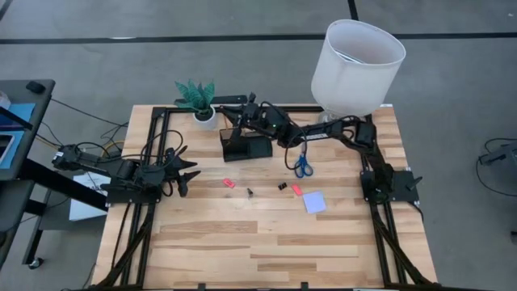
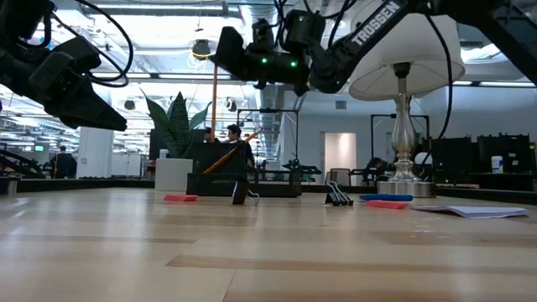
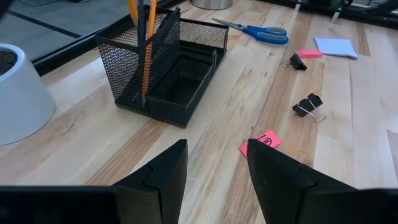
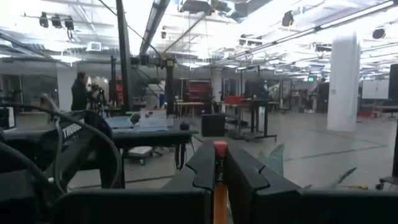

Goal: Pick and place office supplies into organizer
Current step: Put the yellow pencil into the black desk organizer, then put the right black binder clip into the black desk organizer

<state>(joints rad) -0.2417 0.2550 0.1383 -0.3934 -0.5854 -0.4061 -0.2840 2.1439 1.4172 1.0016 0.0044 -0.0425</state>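
The black mesh organizer (image 1: 245, 144) (image 3: 163, 62) stands at the table's far middle, with an orange pencil (image 2: 225, 158) and a black pen (image 3: 141, 25) leaning in its taller cup. My right gripper (image 1: 237, 121) (image 4: 220, 155) hovers over that cup, shut on a second orange pencil (image 2: 214, 96). Blue-handled scissors (image 1: 302, 164), a pink eraser (image 1: 296, 190), a pale blue note pad (image 1: 314, 202), two black clips (image 1: 283, 187) (image 1: 250, 192) and a small pink piece (image 1: 229, 183) lie on the wood. My left gripper (image 1: 192, 174) (image 3: 217, 155) waits open at the left. My right gripper pinches the orange pencil between its two fingers just below the red eraser end (image 4: 220, 149). The fingers come roughly level from the table's right and lie across the pencil. The pencil hangs upright below them, its lower part at the cup's mouth (image 3: 149, 53).
A white plant pot (image 1: 205, 115) (image 3: 15, 93) stands just left of the organizer at the far edge. A lamp with a large white shade (image 1: 355, 61) stands at the far right corner. Bare wood covers the table's near half (image 1: 266, 250).
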